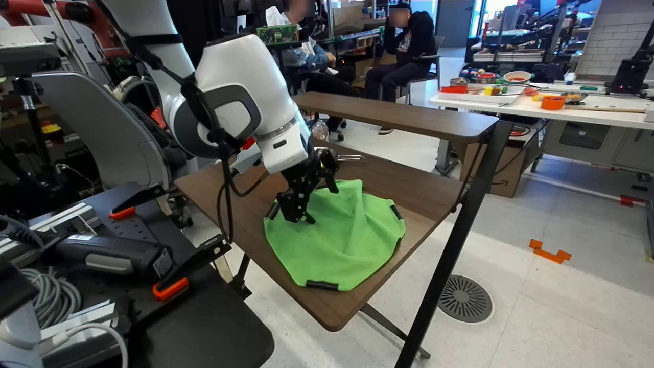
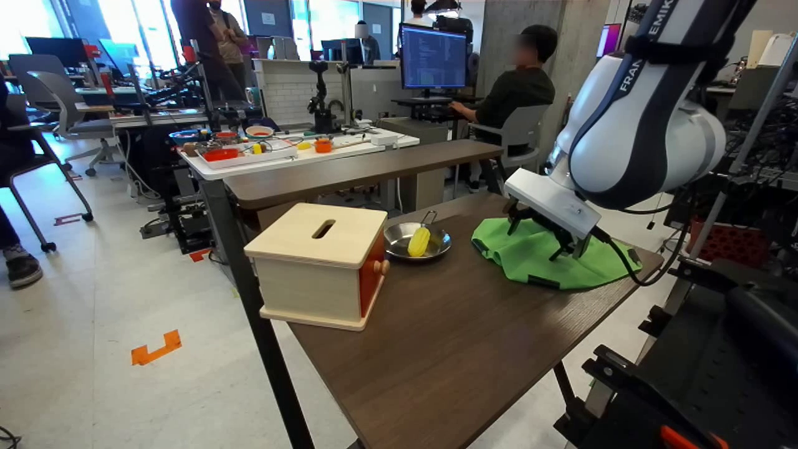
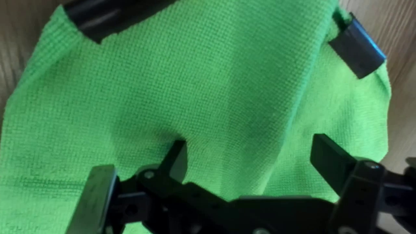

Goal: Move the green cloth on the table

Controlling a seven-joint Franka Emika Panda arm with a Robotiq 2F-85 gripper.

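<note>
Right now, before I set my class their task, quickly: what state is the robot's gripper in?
Gripper: open, jaws wide apart, holding nothing; a raised fold of the green cloth runs between them, ungripped.

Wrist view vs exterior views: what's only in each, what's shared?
Only wrist view: fine weave of the green cloth. Only exterior views: robot arm, raised shelf and, in an exterior view, wooden box and yellow item in a metal pan. Shared: the cloth, its black edge strips, open gripper, table.
</note>
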